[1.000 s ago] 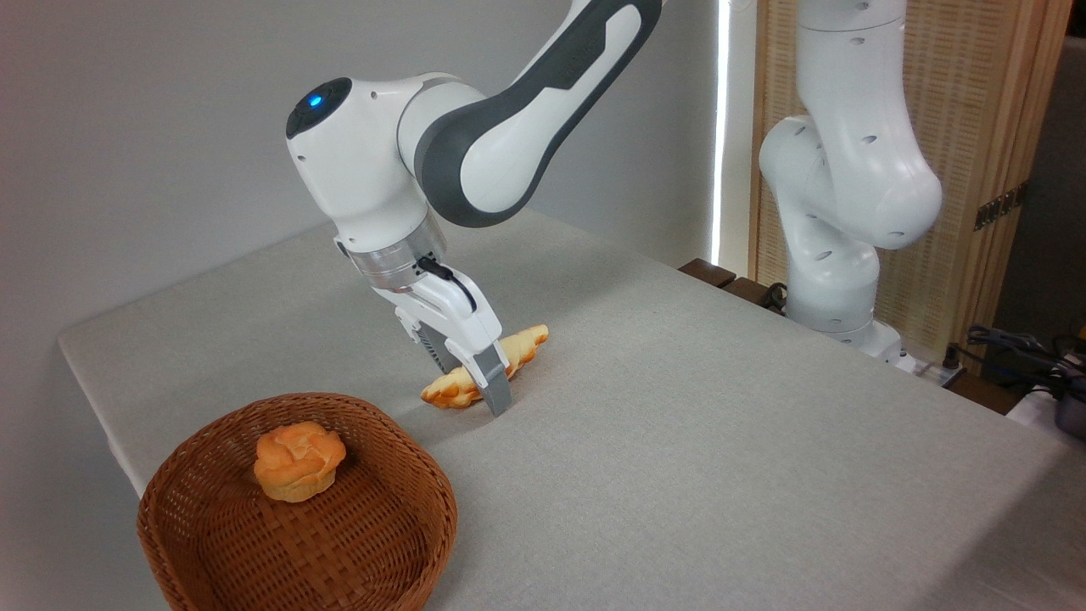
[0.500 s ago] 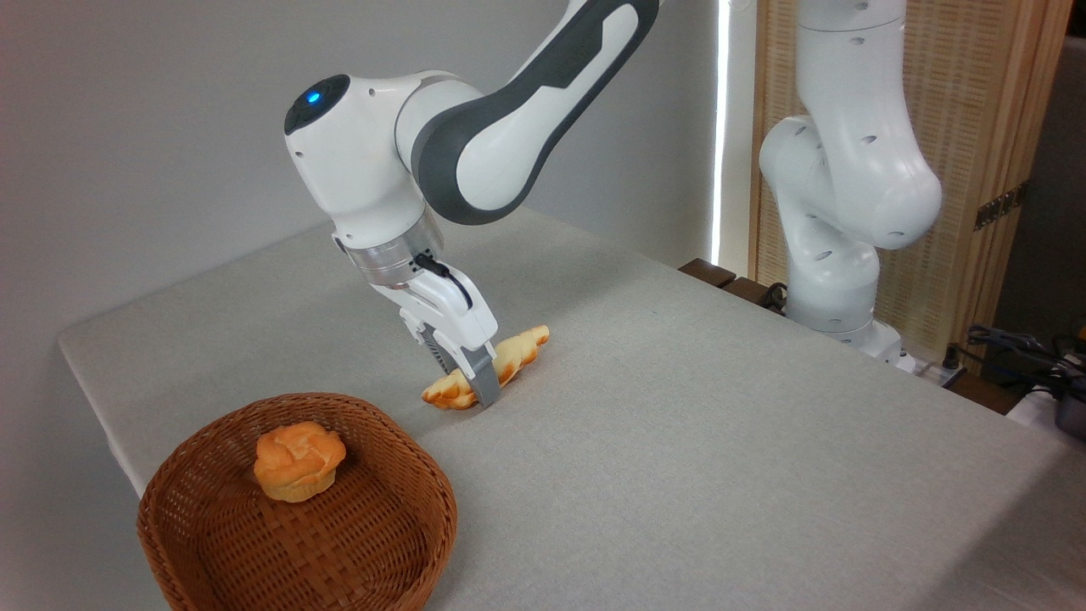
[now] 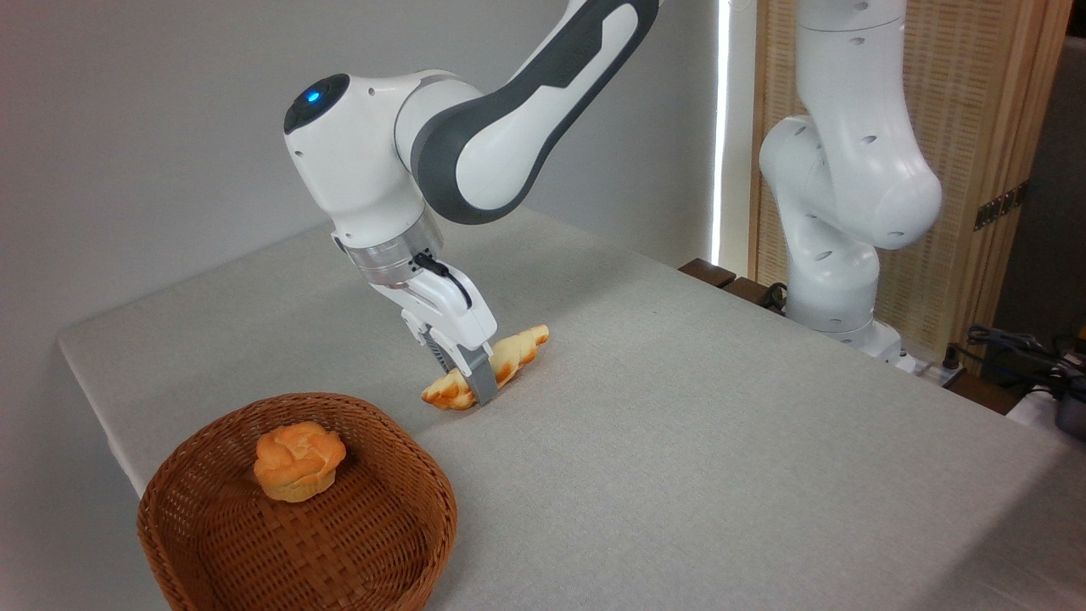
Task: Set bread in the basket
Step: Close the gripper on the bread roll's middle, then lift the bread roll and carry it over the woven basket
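Grey cloth desk (image 3: 679, 441) under everything. Nearest, at seven o'clock: reddish-brown wicker basket (image 3: 373, 543) holding a small round orange bun (image 3: 299, 461). Farther in, near centre: pale braided bread (image 3: 509, 361) lying outside the basket, gripper (image 3: 471, 382) down over its middle, fingers (image 3: 482, 383) closed onto it, loaf's near tip seemingly touching the cloth.

A small round orange bun (image 3: 299, 462) sits by itself; the table (image 3: 721, 441) wears a plain grey cloth, a slatted wooden screen (image 3: 976, 127) stands at the back right, dark cables (image 3: 1014, 344) bunch at the far right edge
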`<move>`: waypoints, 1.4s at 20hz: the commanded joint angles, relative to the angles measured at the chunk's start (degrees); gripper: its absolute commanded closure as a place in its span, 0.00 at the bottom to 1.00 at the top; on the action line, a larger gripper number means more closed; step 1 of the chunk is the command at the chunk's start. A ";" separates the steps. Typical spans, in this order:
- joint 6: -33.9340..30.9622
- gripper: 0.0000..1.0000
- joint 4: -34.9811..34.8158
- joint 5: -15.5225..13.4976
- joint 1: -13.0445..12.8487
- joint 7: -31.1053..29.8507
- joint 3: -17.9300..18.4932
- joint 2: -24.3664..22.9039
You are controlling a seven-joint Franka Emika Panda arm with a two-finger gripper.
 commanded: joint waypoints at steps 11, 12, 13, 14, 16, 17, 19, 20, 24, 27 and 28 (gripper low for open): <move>-5.95 0.80 6.03 -0.25 0.75 1.57 1.24 0.61; -6.39 0.80 6.91 -0.86 0.92 1.58 1.33 0.52; -6.31 0.80 7.70 -2.17 1.19 1.58 1.76 0.43; -6.31 0.80 9.02 -2.96 1.19 1.58 2.99 0.35; -6.31 0.80 11.65 -4.11 1.19 1.66 4.49 0.43; -6.22 0.79 12.97 -4.12 1.19 2.01 4.84 0.43; -5.17 0.75 14.91 -4.29 1.19 2.37 5.89 0.52; -4.38 0.75 15.53 -4.55 1.19 2.37 6.77 0.52; 3.16 0.73 16.50 -5.17 1.19 2.37 7.39 0.96; 8.44 0.66 16.50 -5.52 1.28 2.37 7.48 1.05; 10.11 0.62 16.50 -5.87 1.54 2.19 7.48 1.05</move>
